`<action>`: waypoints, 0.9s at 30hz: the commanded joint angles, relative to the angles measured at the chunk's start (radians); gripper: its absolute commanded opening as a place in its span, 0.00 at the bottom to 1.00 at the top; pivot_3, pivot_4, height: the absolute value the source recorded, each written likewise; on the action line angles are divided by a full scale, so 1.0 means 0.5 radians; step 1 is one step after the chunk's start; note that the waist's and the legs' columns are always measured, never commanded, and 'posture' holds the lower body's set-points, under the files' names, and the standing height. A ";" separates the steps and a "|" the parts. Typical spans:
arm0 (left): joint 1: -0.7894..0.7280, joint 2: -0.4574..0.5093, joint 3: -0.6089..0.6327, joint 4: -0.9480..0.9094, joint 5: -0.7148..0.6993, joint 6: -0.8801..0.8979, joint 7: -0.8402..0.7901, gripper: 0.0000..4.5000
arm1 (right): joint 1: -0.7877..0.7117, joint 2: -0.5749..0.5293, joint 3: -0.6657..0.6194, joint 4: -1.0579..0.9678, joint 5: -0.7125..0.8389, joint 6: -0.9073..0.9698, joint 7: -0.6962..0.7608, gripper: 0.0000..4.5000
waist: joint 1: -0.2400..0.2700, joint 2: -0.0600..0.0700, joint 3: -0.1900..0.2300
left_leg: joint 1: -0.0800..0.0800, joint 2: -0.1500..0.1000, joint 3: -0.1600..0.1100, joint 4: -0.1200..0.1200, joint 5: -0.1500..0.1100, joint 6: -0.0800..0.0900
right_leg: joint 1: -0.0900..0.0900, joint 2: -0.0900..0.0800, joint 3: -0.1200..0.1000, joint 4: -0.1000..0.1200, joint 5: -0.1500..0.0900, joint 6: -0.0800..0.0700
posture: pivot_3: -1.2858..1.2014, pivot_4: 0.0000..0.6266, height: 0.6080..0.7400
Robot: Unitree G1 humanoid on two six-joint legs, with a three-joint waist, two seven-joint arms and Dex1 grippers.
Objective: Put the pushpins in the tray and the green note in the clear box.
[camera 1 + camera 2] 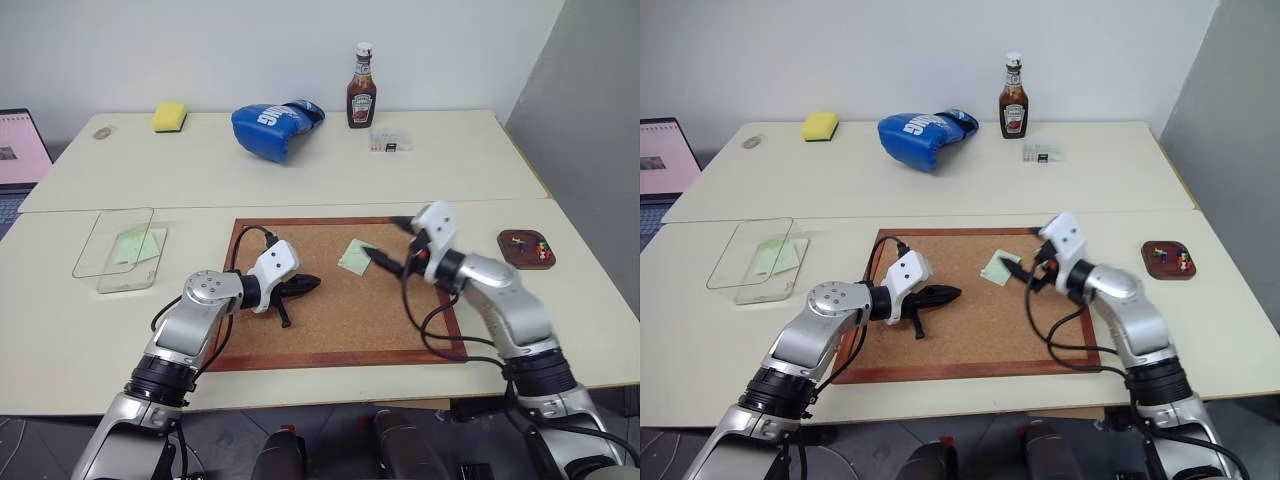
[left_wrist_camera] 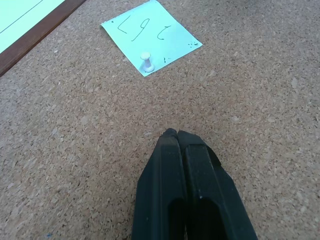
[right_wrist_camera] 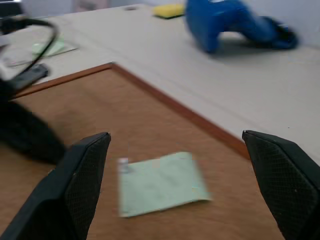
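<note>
A green note (image 1: 354,256) lies on the corkboard (image 1: 330,330), held down at one corner by a white pushpin (image 2: 145,61). My right gripper (image 1: 388,240) stands open just right of this note, its fingers spread on either side of it in the right wrist view, apart from it. Left of the note, my left gripper (image 1: 312,283) rests shut and empty on the cork, pointing toward it. The brown tray (image 1: 527,249) at the far right holds several coloured pushpins (image 1: 538,243). The clear box (image 1: 115,245) at the far left has another green note (image 1: 135,245) inside.
On the rear table stand a blue boxing glove (image 1: 275,128), a ketchup bottle (image 1: 361,88), a yellow sponge (image 1: 169,117) and a small clear case (image 1: 388,143). A laptop (image 1: 20,150) sits at the far left edge. Cables trail from both wrists over the board.
</note>
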 commanded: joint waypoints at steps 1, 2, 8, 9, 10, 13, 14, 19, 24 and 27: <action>0.057 0.028 -0.010 0.020 0.011 0.050 -0.002 0.00 | -0.058 0.087 0.154 0.100 -0.080 -0.091 0.103 1.00 | -0.001 0.000 0.000 | 0.001 0.000 0.000 0.000 0.000 0.000 | 0.000 0.000 0.000 0.000 0.000 0.000 | 0.52 0.24 1.00; 0.059 0.027 -0.008 0.018 0.011 0.054 0.002 0.00 | -0.072 0.104 0.166 0.146 -0.101 -0.111 0.102 1.00 | -0.002 0.000 0.000 | 0.001 0.001 0.000 -0.001 0.000 0.000 | 0.000 0.000 -0.001 0.001 0.000 0.000 | 0.52 0.24 1.00; 0.089 0.029 0.009 -0.020 0.003 0.073 0.027 0.00 | -0.264 0.224 0.201 0.578 -0.230 -0.272 0.103 1.00 | -0.006 0.000 0.000 | 0.001 0.001 0.000 0.000 0.000 0.000 | 0.000 0.000 -0.001 0.002 0.000 0.000 | 0.52 0.24 1.00; 0.092 0.029 0.011 -0.023 0.003 0.075 0.028 0.00 | -0.296 0.247 0.198 0.648 -0.239 -0.291 0.106 1.00 | -0.009 0.000 0.000 | 0.002 0.001 0.000 0.000 0.000 0.000 | 0.000 0.000 -0.001 0.002 0.000 0.000 | 0.52 0.24 1.00; 0.094 0.030 0.013 -0.026 0.003 0.077 0.029 0.00 | -0.324 0.268 0.196 0.713 -0.250 -0.312 0.109 1.00 | -0.009 0.000 0.000 | 0.002 0.001 0.000 -0.001 0.000 0.000 | 0.000 0.001 -0.001 0.002 0.000 -0.001 | 0.52 0.24 1.00; 0.094 0.031 0.017 -0.029 0.004 0.080 0.033 0.00 | -0.399 0.330 0.180 0.903 -0.282 -0.385 0.101 0.92 | -0.015 0.000 0.000 | 0.002 0.001 -0.002 -0.001 0.000 0.000 | 0.000 0.001 -0.002 0.002 0.000 -0.001 | 0.52 0.24 1.00; 0.094 0.033 0.018 -0.030 0.004 0.080 0.034 0.00 | -0.417 0.350 0.170 0.951 -0.283 -0.403 0.099 0.90 | -0.015 0.000 0.000 | 0.002 0.002 -0.002 -0.001 0.000 0.000 | 0.000 0.001 -0.003 0.002 0.000 -0.001 | 0.52 0.24 1.00; 0.099 0.041 0.022 -0.034 0.004 0.080 0.035 0.00 | -0.439 0.388 0.173 1.038 -0.304 -0.467 0.142 0.70 | -0.016 0.000 0.000 | 0.001 0.001 -0.002 -0.001 0.000 0.000 | 0.000 0.001 -0.003 0.002 0.000 -0.001 | 0.52 0.24 1.00; 0.100 0.044 0.022 -0.038 0.004 0.084 0.034 0.00 | -0.442 0.402 0.161 1.076 -0.330 -0.499 0.134 0.48 | -0.021 0.000 0.000 | 0.001 0.001 -0.003 -0.001 0.000 0.000 | 0.000 0.001 -0.003 0.003 0.000 -0.001 | 0.52 0.24 1.00; 0.096 0.044 0.017 -0.037 0.005 0.083 0.029 0.00 | -0.448 0.412 0.144 1.088 -0.333 -0.500 0.125 0.35 | -0.023 0.000 0.000 | 0.002 0.001 -0.003 0.000 0.000 0.000 | 0.000 0.001 -0.003 0.004 0.000 -0.001 | 0.52 0.24 1.00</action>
